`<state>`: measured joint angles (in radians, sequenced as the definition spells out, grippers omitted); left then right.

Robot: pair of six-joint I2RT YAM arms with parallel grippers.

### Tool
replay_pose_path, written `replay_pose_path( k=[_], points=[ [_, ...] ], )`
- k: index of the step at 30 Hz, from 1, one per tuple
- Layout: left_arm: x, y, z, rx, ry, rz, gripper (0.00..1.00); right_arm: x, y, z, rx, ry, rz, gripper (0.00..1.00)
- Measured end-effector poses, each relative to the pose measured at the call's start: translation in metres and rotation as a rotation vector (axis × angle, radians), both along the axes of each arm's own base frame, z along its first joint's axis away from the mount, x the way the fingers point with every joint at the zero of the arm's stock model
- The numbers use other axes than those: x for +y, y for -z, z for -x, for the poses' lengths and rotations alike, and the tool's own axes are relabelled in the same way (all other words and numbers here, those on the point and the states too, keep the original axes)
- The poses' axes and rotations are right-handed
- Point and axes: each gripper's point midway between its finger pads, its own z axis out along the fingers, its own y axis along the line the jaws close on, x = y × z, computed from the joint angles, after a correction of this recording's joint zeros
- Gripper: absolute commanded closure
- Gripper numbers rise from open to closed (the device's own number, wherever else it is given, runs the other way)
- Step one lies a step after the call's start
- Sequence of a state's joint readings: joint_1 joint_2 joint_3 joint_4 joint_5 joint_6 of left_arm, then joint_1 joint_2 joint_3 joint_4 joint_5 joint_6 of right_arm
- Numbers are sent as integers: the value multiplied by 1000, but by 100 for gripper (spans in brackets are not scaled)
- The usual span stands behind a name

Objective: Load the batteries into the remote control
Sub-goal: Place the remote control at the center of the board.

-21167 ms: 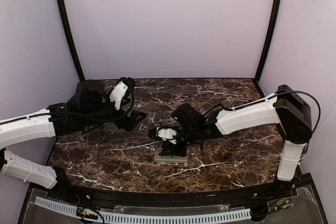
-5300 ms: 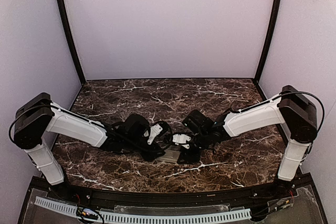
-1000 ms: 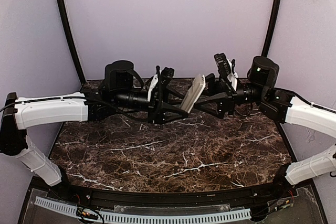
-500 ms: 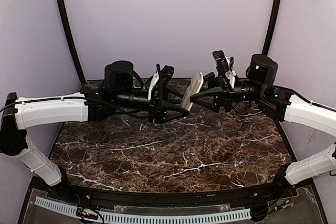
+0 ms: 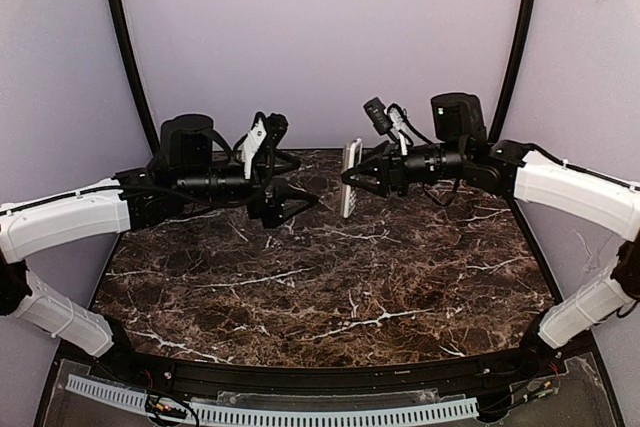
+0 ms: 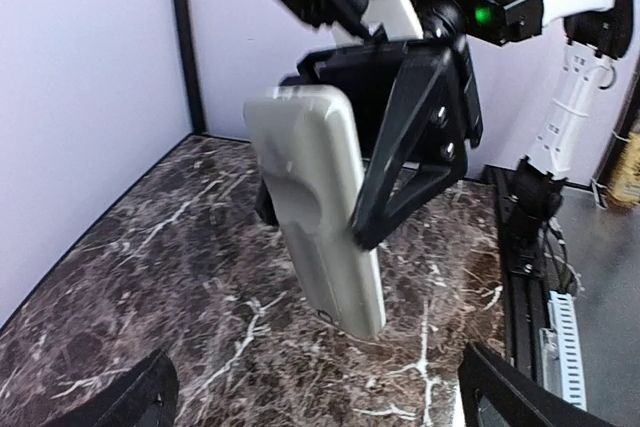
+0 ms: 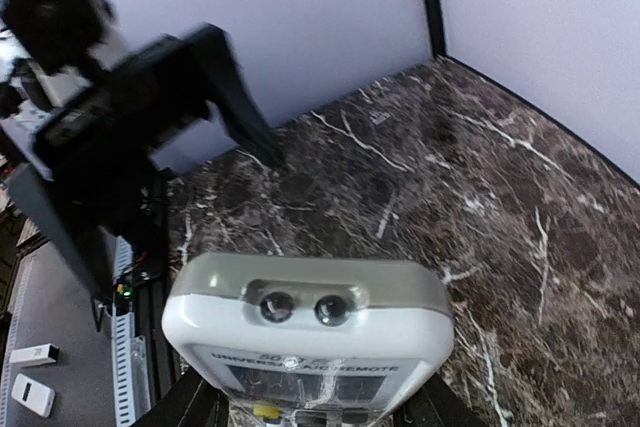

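**Remote up in the air, held by the right arm only**

The right gripper point(image 5: 356, 178) is clamped on the remote control point(image 5: 350, 205) & holds it up high, over the far mid part of the table point(image 5: 400, 287). In the top cam view the remote control stands almost straight up, thin side to us. The black fingers pinch it approx. at its middle.

The left gripper point(image 5: 297, 192) has let go, w/ its fingers spread wide. It grabs nothing. It sits just to the left of the remote control & points at it. There is a gap btw. them, so no touching.

Left wrist cam: we see the grey back of the remote control, leaning a bit in this view. The right arm's black fingers point(image 6: 415, 137) hug it from behind. The left fingertips point(image 6: 145, 397) show only at the two bottom corners, far apart, w/ just the table seen btw. them.

Right wrist cam: the top end of the remote control is v. close, w/ two small round bulbs in it. Under that is the white face w/ a little screen & a yellow button. The left gripper is a dark blur on the left, apart from the remote control.

The table is dark brown stone w/ white veins. Pale purple walls point(image 5: 320, 37) stand on 3 sides.
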<state>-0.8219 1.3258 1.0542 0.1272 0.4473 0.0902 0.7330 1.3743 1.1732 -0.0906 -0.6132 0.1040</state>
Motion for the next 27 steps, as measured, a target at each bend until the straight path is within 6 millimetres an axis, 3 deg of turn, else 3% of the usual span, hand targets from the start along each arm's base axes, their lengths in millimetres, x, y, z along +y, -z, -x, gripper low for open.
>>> replay_pose_path(
  k=[5,10,15,18,20,27],
  points=[
    [30,-5,-25,-3,-186,-12,1,-11,77,-71,180,227,257,68],
    [43,20,-36,48,-273,-57,1,-56,157,-126,367,416,453,65],
    [45,31,-36,75,-286,-74,1,-84,196,-166,470,517,580,69],
    [45,32,-36,78,-286,-73,1,-78,206,-175,486,498,621,70],
    [45,35,-36,80,-287,-75,1,-72,213,-170,499,468,654,69],
    [56,50,-45,113,-372,-95,1,-29,230,-122,519,299,767,69]
  ],
)
